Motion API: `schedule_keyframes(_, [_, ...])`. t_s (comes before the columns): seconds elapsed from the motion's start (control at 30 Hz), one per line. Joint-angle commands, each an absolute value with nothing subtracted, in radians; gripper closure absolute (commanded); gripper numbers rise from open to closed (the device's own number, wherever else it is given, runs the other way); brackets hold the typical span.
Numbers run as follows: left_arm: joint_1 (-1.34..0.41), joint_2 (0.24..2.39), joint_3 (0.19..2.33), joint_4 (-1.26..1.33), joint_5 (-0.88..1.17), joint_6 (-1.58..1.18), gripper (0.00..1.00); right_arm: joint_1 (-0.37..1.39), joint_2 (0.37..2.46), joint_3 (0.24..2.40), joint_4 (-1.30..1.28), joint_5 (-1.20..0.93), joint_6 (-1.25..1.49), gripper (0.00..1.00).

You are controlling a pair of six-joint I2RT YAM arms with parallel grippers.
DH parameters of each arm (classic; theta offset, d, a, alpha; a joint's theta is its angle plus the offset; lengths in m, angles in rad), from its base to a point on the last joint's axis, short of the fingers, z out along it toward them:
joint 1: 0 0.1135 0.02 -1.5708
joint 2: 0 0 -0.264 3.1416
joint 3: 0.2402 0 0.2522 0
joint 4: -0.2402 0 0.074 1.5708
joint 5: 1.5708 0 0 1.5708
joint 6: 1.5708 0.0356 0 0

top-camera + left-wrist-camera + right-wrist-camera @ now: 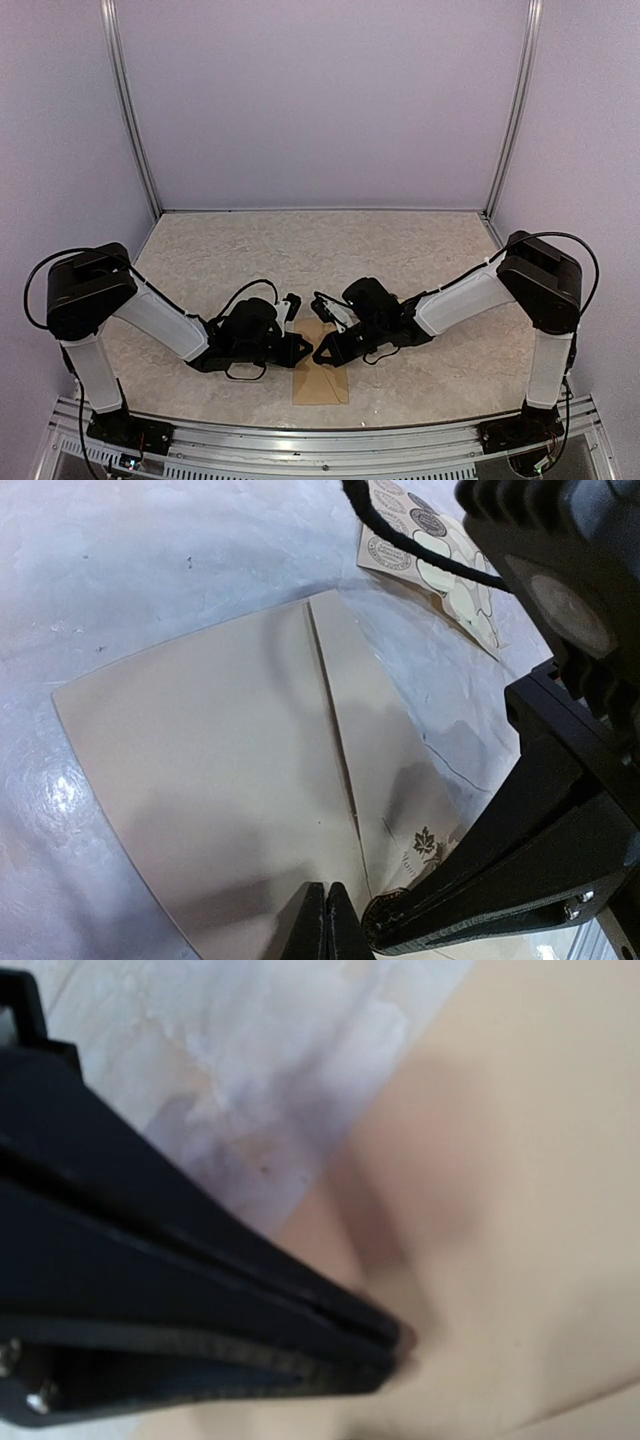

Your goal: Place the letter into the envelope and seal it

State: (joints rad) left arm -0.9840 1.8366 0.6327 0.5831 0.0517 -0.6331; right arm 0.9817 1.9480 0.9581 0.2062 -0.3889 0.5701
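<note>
A tan envelope [322, 378] lies flat on the table between the two arms, its flap folded down. My left gripper [326, 920] is shut, its tips resting on the envelope [220, 760] beside the flap seam. From the right comes my right gripper [385, 920], also shut. Its tip presses on a round dark sticker [398, 902] at the flap's point, near a printed maple leaf [427, 842]. The right wrist view shows that gripper [395, 1345] touching the envelope [520, 1190]. The letter is out of view.
A small card of round gold and brown stickers [430, 550] lies on the marbled table [150, 560] just beyond the envelope. The right arm's black body [560, 600] and its cable hang close above the card. Walls close in the back and sides.
</note>
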Motion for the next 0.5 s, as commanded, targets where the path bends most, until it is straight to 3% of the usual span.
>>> schedule_keyframes(0.0, [-0.994,1.832,0.614,0.494,0.044,-0.64,1.0,0.999,1.966,0.937,0.141,-0.407,0.569,1.0])
schedule_keyframes(0.47, [-0.994,1.829,0.615,0.485,0.035,-0.643,1.0,1.004,1.945,0.898,0.152,-0.447,0.578,1.0])
